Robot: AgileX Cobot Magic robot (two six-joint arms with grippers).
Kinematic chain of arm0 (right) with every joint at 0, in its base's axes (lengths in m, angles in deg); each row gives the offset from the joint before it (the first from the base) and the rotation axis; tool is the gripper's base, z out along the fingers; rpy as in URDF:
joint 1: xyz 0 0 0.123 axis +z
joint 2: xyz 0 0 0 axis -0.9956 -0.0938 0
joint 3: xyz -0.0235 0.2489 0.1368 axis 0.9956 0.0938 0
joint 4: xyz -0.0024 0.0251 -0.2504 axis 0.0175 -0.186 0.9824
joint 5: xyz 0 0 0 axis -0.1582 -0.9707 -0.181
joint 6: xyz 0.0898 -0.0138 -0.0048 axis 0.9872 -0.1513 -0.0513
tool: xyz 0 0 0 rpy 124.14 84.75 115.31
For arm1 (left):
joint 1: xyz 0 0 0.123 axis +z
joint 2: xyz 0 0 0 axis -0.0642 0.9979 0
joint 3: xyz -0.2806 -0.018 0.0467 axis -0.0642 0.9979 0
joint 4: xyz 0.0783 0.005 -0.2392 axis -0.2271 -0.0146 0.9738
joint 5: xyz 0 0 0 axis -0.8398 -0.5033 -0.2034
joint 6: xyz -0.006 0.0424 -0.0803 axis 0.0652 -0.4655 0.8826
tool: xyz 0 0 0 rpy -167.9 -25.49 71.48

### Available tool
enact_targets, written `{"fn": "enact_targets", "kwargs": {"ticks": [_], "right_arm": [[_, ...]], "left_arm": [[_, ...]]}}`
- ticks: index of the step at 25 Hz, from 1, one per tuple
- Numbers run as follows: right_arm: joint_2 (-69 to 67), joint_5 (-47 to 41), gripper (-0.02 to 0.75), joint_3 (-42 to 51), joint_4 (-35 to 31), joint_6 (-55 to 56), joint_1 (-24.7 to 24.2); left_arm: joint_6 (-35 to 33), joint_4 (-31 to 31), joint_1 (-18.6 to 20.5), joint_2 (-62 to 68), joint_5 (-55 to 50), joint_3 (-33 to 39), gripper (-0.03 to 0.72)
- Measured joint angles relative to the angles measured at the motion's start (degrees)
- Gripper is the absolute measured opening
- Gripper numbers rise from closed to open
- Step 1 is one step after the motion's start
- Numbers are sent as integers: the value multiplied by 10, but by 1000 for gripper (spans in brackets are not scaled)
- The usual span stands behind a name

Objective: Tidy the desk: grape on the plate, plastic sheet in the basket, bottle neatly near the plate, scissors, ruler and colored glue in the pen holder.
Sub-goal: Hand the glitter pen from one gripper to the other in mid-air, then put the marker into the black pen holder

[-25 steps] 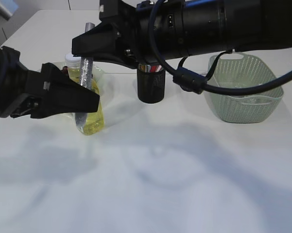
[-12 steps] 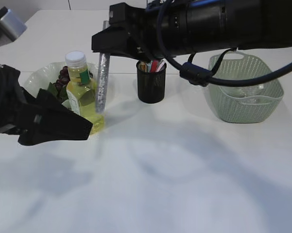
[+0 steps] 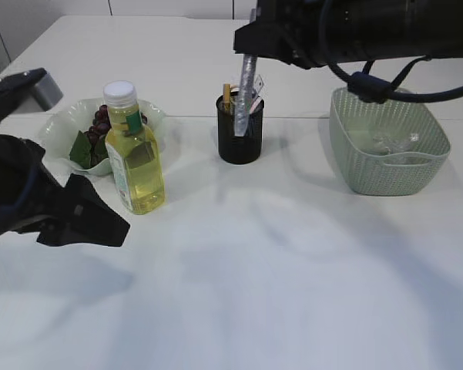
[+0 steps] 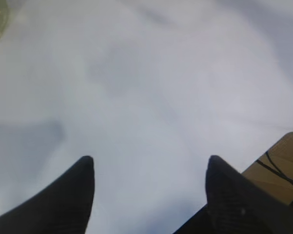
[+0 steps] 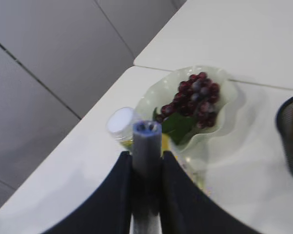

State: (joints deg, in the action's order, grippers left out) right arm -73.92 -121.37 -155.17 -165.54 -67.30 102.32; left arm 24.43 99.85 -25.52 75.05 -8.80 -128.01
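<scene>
My right gripper [image 3: 250, 52] is shut on a grey glittery glue tube [image 3: 245, 96] and holds it upright at the black mesh pen holder [image 3: 239, 142]. The tube's lower end overlaps the holder's rim; I cannot tell whether it is inside. The wrist view shows the tube [image 5: 146, 139] clamped between the jaws [image 5: 146, 158]. Dark grapes [image 3: 102, 119] lie on the pale green plate [image 3: 62, 123]. The yellow bottle [image 3: 135, 158] stands upright beside the plate. My left gripper [image 3: 96, 223] is open and empty, low at the left [image 4: 148, 163].
A green basket [image 3: 385, 166] at the right holds a clear plastic sheet [image 3: 393, 142]. The pen holder holds a yellow and a red-white item. The plate [image 5: 219, 80], grapes [image 5: 197, 95] and bottle cap [image 5: 122, 121] show below the right wrist camera.
My right gripper has carried the glue tube right, from beside the bottle to the pen holder. My left gripper has drawn back left and lower, uncovering the bottle and plate.
</scene>
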Motion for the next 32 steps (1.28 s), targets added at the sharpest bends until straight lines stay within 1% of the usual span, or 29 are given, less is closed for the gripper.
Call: {"fn": "enact_targets", "kwargs": {"ticks": [4, 7, 10, 13, 16, 21, 24, 28, 32], "right_arm": [[-22, 20, 125, -18, 0, -44, -25], [-60, 24, 125, -71, 0, -62, -31], [-110, 25, 125, -141, 0, -83, -31], [-171, 25, 125, -216, 0, -102, -31], [-230, 30, 125, -287, 0, -120, -31], [-317, 55, 125, -388, 0, -154, -31], [-355, 61, 125, -426, -1, -172, -31], [-387, 63, 125, -439, -1, -205, -31], [-400, 63, 127, -441, -2, -215, -31]], "left_arm": [[31, -4, 17, 46, 14, 0, 498], [58, -22, 30, 70, 26, -1, 495], [111, -77, 41, 79, 34, -1, 494], [161, -145, 54, 80, 35, -1, 493], [181, -192, 60, 80, 34, -1, 482], [185, -202, 60, 80, 28, -1, 478], [185, -203, 60, 80, 18, -1, 478], [186, -204, 60, 80, 10, -1, 478], [186, -204, 60, 80, 7, -1, 478]]}}
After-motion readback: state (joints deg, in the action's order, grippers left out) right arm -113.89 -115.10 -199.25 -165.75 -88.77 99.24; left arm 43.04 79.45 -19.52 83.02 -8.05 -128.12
